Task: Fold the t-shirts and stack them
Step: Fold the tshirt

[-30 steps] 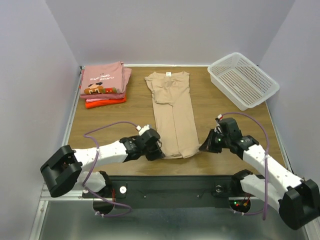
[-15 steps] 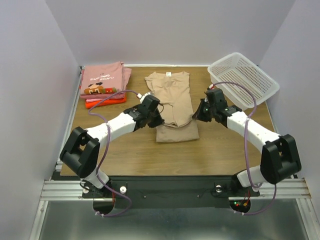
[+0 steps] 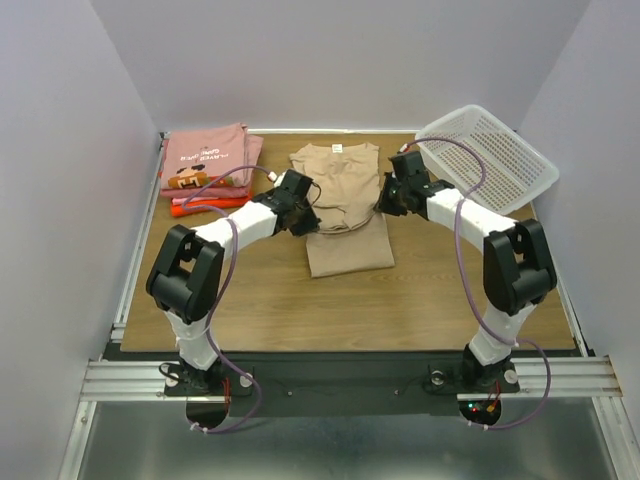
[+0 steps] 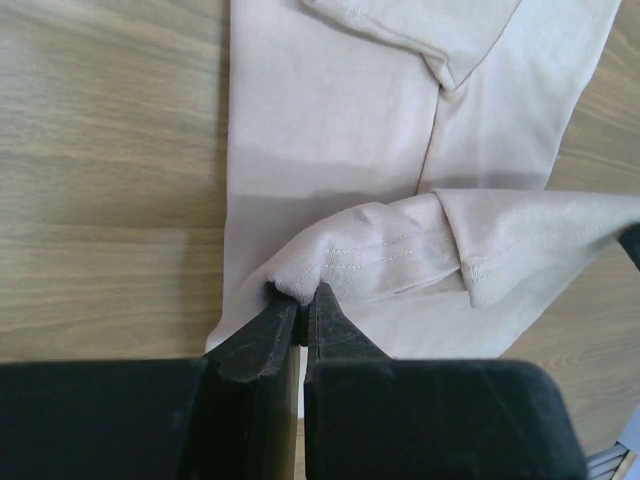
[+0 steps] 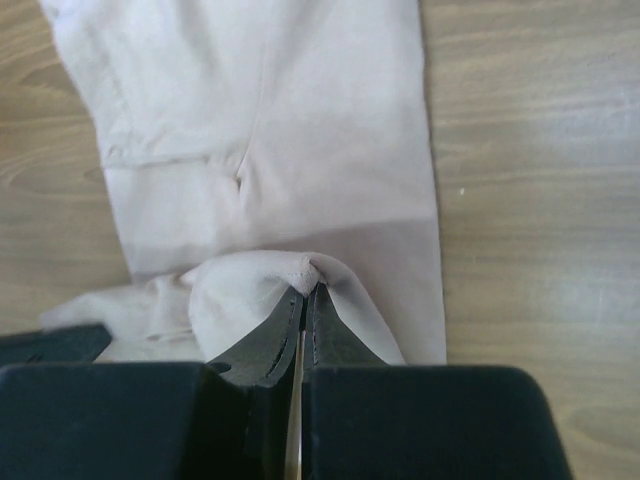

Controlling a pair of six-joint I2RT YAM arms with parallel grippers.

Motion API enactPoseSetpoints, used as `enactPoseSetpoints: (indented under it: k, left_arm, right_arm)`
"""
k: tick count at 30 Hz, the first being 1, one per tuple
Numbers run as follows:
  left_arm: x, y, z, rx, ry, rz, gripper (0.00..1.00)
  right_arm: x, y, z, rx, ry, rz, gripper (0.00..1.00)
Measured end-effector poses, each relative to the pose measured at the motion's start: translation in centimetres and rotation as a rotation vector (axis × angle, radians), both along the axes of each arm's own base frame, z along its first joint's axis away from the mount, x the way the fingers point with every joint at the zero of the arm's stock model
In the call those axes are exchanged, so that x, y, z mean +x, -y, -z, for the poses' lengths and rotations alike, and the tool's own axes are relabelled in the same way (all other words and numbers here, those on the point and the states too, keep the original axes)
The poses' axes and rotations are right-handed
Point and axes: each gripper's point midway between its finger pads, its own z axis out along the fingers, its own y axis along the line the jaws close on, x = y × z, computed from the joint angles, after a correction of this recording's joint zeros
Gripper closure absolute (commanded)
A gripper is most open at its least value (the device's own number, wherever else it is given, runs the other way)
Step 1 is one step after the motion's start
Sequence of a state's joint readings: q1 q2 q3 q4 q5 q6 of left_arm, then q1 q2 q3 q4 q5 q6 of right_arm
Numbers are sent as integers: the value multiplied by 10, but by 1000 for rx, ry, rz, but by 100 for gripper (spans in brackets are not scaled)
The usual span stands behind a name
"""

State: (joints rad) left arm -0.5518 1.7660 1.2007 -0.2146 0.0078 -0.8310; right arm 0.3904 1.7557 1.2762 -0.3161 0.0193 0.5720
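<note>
Pinching so little cloth worries me: my left fingers (image 4: pixel 285 318) are clamped on one hem corner of the tan shirt (image 3: pixel 338 180), my right fingers (image 5: pixel 290 318) clamped on the other, both corners lifted over its body. If a corner slips, or one arm outruns the other, I judge the fold lands crooked. It lies upper middle on the counter (image 3: pixel 260 300), between the folded pile (image 3: pixel 205 160) at upper left and the basket (image 3: pixel 490 160) at upper right, collar toward the frame's top, long axis running top to bottom
</note>
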Motion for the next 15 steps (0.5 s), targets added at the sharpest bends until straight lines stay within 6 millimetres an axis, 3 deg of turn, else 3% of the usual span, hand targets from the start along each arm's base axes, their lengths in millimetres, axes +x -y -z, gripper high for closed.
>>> enactPoseSetpoints:
  k: [8, 15]
  left_arm:
    - [30, 3, -9, -7, 35, 3, 100]
    - [41, 0, 11, 9, -4, 12, 100]
  right_arm:
    - [25, 13, 22, -34, -25, 49, 100]
    - [30, 20, 23, -38, -25, 65, 100]
